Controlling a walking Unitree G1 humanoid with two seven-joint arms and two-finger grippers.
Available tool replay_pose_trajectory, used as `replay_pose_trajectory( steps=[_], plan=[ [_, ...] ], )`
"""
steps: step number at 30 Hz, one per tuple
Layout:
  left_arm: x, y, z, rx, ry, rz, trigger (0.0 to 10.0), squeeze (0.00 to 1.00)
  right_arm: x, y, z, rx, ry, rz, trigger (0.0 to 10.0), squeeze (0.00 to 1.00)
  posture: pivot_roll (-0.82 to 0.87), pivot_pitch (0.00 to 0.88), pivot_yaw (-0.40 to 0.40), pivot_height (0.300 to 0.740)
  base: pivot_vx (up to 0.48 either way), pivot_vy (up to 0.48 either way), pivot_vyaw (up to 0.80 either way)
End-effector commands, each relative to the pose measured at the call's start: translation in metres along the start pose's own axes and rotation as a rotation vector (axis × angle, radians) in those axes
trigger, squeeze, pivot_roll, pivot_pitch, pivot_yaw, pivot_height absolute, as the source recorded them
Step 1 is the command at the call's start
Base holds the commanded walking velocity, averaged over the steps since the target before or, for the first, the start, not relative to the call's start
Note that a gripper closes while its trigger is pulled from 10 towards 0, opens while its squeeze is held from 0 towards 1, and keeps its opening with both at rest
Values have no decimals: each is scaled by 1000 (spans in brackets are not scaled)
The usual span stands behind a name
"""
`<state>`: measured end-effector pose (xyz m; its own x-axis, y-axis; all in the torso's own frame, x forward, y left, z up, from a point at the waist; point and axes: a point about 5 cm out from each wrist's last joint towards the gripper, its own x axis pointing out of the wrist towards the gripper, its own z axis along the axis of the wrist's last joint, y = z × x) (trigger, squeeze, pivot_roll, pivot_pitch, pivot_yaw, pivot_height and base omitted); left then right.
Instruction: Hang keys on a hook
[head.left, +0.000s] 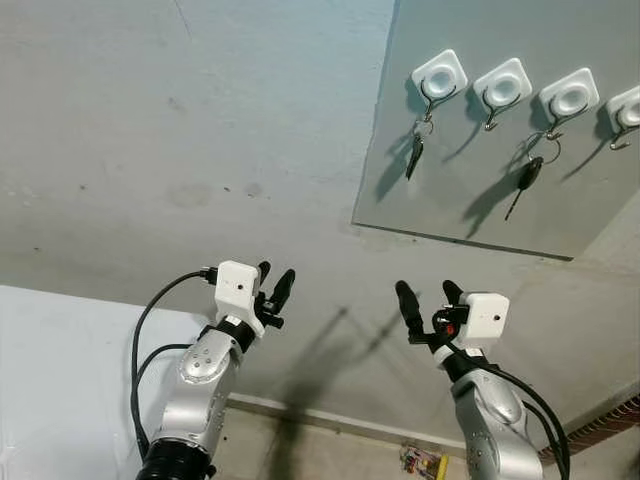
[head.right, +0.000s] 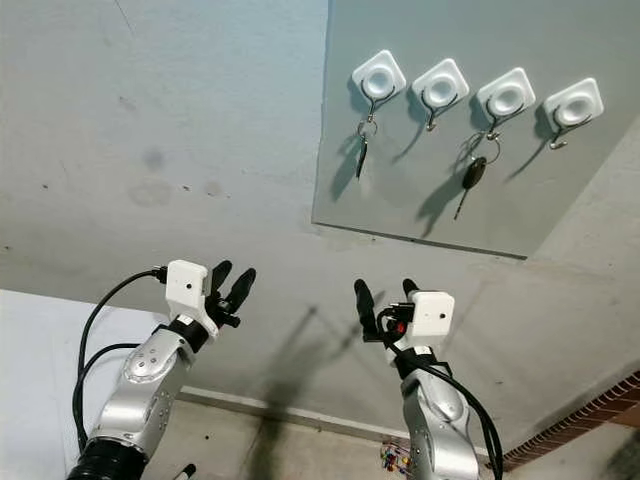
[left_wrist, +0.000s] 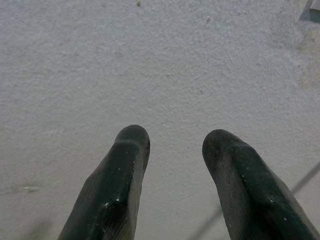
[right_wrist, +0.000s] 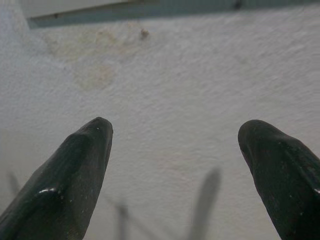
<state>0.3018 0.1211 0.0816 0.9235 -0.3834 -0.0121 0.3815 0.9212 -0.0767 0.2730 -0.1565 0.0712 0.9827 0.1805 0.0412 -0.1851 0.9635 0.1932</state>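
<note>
1. A grey panel (head.left: 480, 150) is fixed to the pale wall (head.left: 180, 130), up and to the right of both arms
2. Four white square hooks sit in a row along the panel's top: first hook (head.left: 440, 76), second hook (head.left: 502, 84), third hook (head.left: 569, 97), fourth hook (head.left: 628, 110) at the frame edge
3. A small dark key (head.left: 415, 152) hangs on a ring from the first hook
4. A black-headed key (head.left: 526, 176) hangs on a ring from the third hook, its blade pointing down and left
5. The second hook carries no key; the fourth hook's metal prong looks bare as well
6. The left tool (head.left: 274, 285) is raised before the bare wall, well below and left of the panel; its fingers (left_wrist: 120, 175) stand slightly apart with nothing between them
7. The right tool (head.left: 427, 297) is raised below the panel, well short of the hooks; its fingers (right_wrist: 80, 165) are spread wide and hold nothing
8. The panel's lower edge shows in the right wrist view, beyond the fingertips
9. Both tools cast long shadows on the wall between the arms
</note>
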Motion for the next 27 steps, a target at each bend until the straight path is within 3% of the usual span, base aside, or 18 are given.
replay_pose_trajectory(
  steps=[1, 15, 21, 27],
  plan=[
    [2, -5, 3, 3, -10, -20, 10000, 0, 0, -5, 3, -19, -6, -7, 10000, 0, -64, 0, -37, 740, 0, -428, 0],
    [4, -7, 4, -7, -14, -29, 10000, 0, 0, -5, 3, -26, -2, 6, 10000, 0, -68, 0, -37, 740, 0, -430, 0],
    [5, -5, 4, -20, -17, 6, 10000, 0, 0, -4, 3, -24, 0, 14, 10000, 0, -67, 0, -37, 740, 0, 0, 138],
    [6, -6, 5, -16, -15, 1, 10000, 0, 0, -3, 2, -43, 10, 25, 10000, 0, -68, 0, -34, 740, 0, 0, 800]
  ],
)
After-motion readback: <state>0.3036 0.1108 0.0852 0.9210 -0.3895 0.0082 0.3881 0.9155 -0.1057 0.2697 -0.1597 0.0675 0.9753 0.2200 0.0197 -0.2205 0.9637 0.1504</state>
